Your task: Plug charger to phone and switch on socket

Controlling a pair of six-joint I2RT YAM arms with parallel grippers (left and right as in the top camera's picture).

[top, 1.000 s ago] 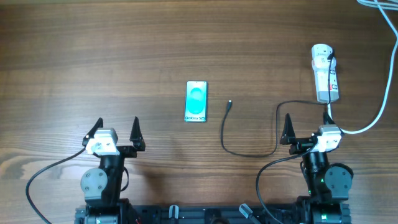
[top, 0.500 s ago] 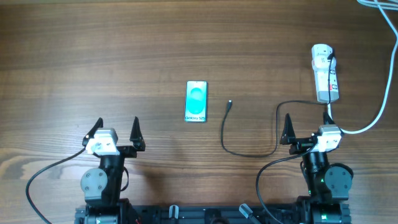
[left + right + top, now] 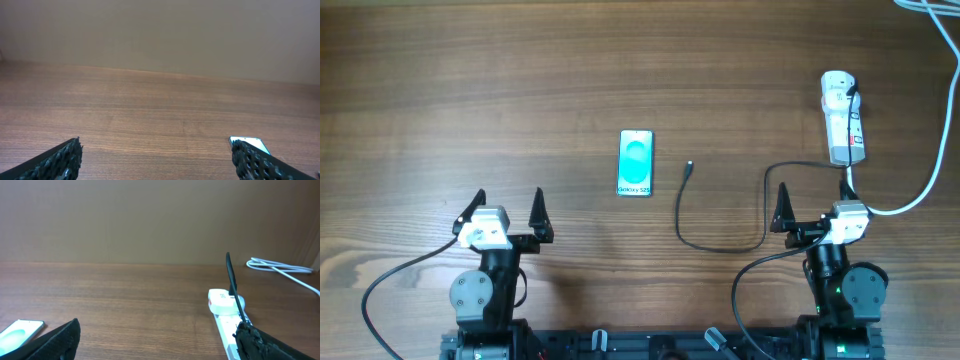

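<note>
Nothing has moved since the earlier frames. My 2 pincers, left [image 3: 509, 205] and right [image 3: 817, 207], sit released and empty at the bottom of the overhead view. The phone [image 3: 635, 163] lies at the centre. The charger [image 3: 720, 248] tip is just right of it, not touching, and its cable loops to the socket [image 3: 841, 118] at the upper right.

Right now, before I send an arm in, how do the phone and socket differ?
The phone shows a bright cyan screen; the socket is white with red marks. The phone lies in the middle with nothing attached; the socket lies far right with the black charger running to it. The socket is longer than the phone. Both lie flat, untouched.
</note>
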